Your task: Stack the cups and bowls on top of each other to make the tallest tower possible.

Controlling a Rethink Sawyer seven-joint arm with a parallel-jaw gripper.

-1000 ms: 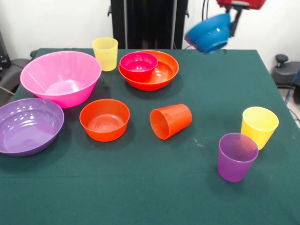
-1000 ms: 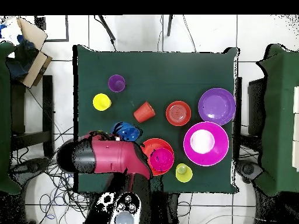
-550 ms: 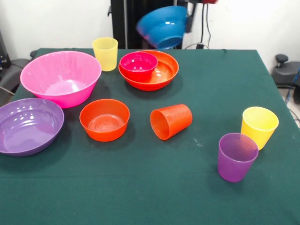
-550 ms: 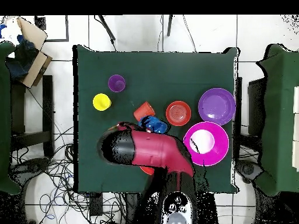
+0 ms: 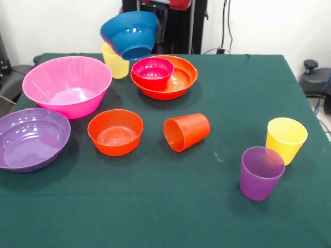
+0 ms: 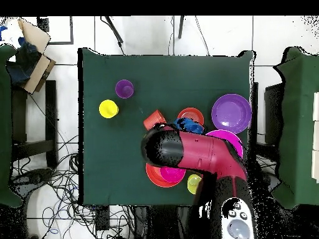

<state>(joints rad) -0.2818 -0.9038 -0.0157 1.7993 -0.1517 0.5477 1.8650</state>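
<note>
A blue bowl (image 5: 129, 34) hangs tilted in the air, and my gripper (image 5: 156, 25) is shut on its right rim. It hovers over the small orange bowl's back edge, between the big pink bowl (image 5: 67, 85) and the wide orange bowl (image 5: 181, 80), which holds the magenta bowl (image 5: 153, 72). The small orange bowl (image 5: 115, 132) and the shallow purple bowl (image 5: 31, 138) sit at the front left. The orange cup (image 5: 187, 132) lies on its side. A yellow cup (image 5: 286, 139) and a purple cup (image 5: 261, 173) stand upright at the right. In the overhead view the arm (image 6: 193, 152) hides most of the blue bowl (image 6: 190, 126).
The green table (image 5: 155, 212) is bordered by other green tables at both sides in the overhead view. The arm covers part of the pink bowl (image 6: 232, 140) and the wide orange bowl (image 6: 156, 178) from above. A cardboard box (image 6: 34, 53) sits off the table.
My gripper has carried the blue bowl from the back right, in the front view, leftward to above the small orange bowl's back edge. The other cups and bowls stayed put.
</note>
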